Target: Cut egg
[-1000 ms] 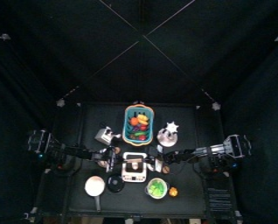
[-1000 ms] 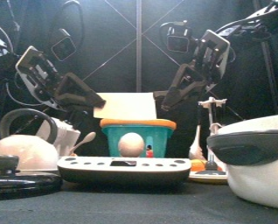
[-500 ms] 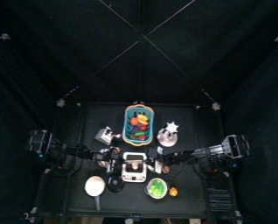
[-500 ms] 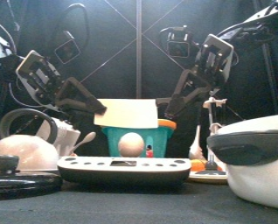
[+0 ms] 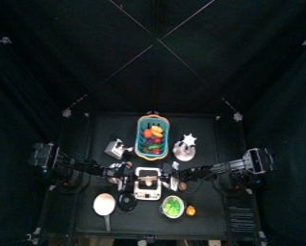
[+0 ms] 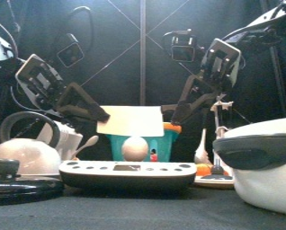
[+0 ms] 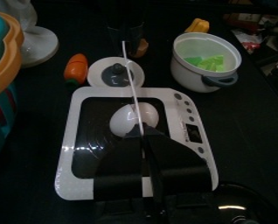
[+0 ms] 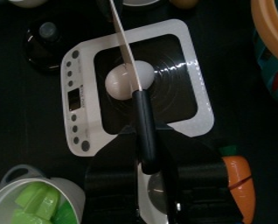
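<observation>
A pale egg sits on the black top of a white toy induction cooker at the table's front middle. Both grippers hold a knife with a broad cream blade tilted just above the egg. My left gripper is shut on the blade's left edge, my right gripper on the knife's black handle. The left wrist view shows the egg, the cooker and the blade edge-on. The right wrist view shows the egg under the blade's edge. The cooker also shows in the top view.
A teal basket of fruit stands behind the cooker. A white pot with green pieces is at the front right, a kettle and a black lid at the front left. An orange piece lies nearby.
Both grippers have come down and the knife has dropped lower, close over the egg. The egg and the cooker have not moved.
</observation>
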`<action>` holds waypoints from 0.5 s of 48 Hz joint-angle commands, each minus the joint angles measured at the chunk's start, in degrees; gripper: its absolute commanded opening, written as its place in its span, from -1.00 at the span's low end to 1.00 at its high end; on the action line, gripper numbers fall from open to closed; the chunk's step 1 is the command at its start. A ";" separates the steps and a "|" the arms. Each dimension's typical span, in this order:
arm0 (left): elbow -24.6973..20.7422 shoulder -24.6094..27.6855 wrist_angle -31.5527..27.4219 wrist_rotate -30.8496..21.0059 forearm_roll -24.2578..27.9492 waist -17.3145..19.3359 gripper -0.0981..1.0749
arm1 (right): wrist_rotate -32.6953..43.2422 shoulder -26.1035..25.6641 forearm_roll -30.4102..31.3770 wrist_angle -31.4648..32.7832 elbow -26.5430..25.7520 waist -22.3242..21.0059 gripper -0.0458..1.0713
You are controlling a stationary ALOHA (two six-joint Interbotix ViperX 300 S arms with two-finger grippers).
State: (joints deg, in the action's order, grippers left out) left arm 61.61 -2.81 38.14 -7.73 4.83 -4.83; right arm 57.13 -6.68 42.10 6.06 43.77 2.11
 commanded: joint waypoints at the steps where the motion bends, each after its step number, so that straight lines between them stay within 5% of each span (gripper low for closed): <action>1: 0.26 -0.18 -0.35 0.00 0.00 -1.93 -0.30 | 0.18 -0.44 -0.09 0.97 -0.53 -0.97 -0.18; 24: 0.18 1.76 -1.23 0.00 -1.32 -1.93 -0.30 | 0.18 1.32 -0.09 0.97 -1.23 -0.97 -0.18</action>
State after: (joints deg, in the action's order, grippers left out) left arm 61.79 -1.67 37.79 -7.73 3.60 -4.92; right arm 57.04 -5.10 42.36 6.24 43.15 2.02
